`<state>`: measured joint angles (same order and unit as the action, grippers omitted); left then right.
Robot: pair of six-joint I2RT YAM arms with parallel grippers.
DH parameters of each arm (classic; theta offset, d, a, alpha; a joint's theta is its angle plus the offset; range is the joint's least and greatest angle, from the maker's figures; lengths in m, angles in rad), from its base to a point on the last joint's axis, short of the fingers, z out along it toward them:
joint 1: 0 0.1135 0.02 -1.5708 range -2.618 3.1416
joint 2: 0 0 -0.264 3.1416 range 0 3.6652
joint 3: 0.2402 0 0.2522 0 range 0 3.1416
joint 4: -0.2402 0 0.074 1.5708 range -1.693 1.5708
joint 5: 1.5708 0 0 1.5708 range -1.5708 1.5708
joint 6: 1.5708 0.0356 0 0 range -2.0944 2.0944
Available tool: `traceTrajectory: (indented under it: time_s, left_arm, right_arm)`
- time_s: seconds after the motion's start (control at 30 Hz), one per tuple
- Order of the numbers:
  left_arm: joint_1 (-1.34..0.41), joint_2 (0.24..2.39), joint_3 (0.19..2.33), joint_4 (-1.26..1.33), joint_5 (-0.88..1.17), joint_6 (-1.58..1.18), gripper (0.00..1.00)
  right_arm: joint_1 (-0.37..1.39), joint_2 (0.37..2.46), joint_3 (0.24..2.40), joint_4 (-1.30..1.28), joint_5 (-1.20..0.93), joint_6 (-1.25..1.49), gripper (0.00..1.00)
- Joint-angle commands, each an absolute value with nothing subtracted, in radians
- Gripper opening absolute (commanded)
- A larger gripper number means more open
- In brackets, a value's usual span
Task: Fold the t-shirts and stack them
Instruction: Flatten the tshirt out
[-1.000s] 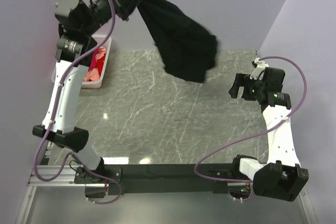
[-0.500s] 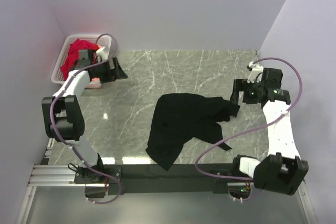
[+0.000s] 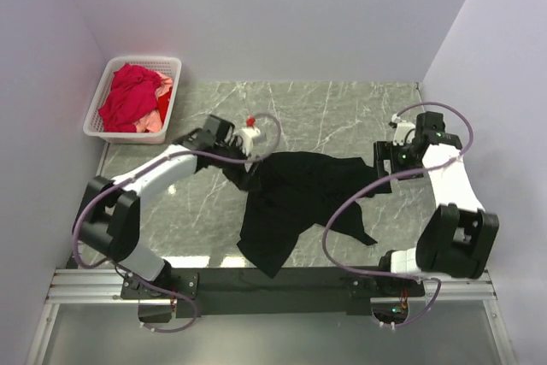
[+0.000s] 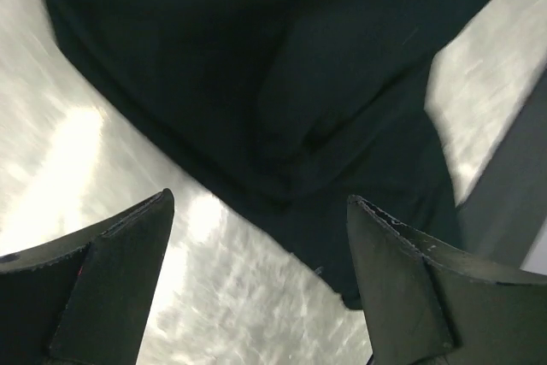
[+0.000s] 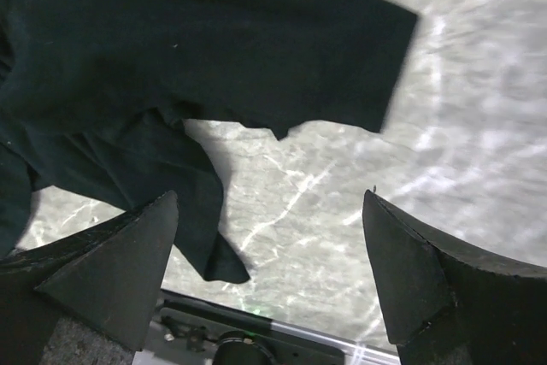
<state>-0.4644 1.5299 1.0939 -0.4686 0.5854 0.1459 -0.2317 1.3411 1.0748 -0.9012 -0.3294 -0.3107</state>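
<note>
Overhead view of a marble table (image 3: 325, 108). A black t-shirt (image 3: 299, 198) lies crumpled at its centre, unfolded, its long axis running roughly from 2 o'clock down to 7 o'clock, where a corner reaches the near edge. The left gripper (image 3: 248, 173) sits at the shirt's 10 o'clock edge, fingers spread wide and holding nothing; cloth lies just beyond its tips. The right gripper (image 3: 382, 160) is at the 2 o'clock sleeve end, equally wide and empty. Both arms look equally near. At 10 o'clock on the table, a white basket (image 3: 97, 128) holds a red shirt (image 3: 128, 100) and a pink shirt (image 3: 154, 122).
</note>
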Motion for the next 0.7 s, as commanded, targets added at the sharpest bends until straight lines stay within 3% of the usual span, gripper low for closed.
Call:
traceTrajectory:
  time_s: [0.0,0.2,0.33,0.43,0.47,0.53,0.57,0.6,0.67]
  left_arm:
    - [-0.523,1.568,1.032,-0.430,0.431,0.147,0.88]
    - [-0.591,1.666,0.986,-0.403,0.263,0.094,0.84]
    - [-0.594,1.768,1.017,-0.429,0.201,0.066,0.76]
    - [-0.586,1.810,1.066,-0.455,0.169,0.066,0.53]
    - [-0.572,1.828,1.089,-0.462,0.164,0.071,0.40]
    - [-0.540,1.859,1.121,-0.488,0.158,0.093,0.25]
    - [-0.491,1.870,1.167,-0.500,0.158,0.104,0.07]
    - [-0.462,1.879,1.196,-0.508,0.153,0.116,0.01]
    - [-0.369,1.913,1.303,-0.529,0.144,0.172,0.01]
  right_arm:
    - [-0.232,1.426,1.112,-0.870,-0.386,-0.282,0.94]
    - [-0.150,1.574,1.114,-0.784,-0.382,-0.235,0.92]
    - [-0.092,1.652,1.129,-0.726,-0.341,-0.193,0.90]
    - [-0.089,1.722,1.152,-0.701,-0.324,-0.173,0.69]
    - [-0.092,1.736,1.157,-0.695,-0.316,-0.170,0.52]
    - [-0.110,1.756,1.167,-0.693,-0.314,-0.169,0.35]
    - [-0.121,1.755,1.169,-0.693,-0.318,-0.169,0.09]
    - [-0.132,1.746,1.167,-0.692,-0.314,-0.164,0.00]
    - [-0.167,1.724,1.160,-0.689,-0.327,-0.167,0.00]
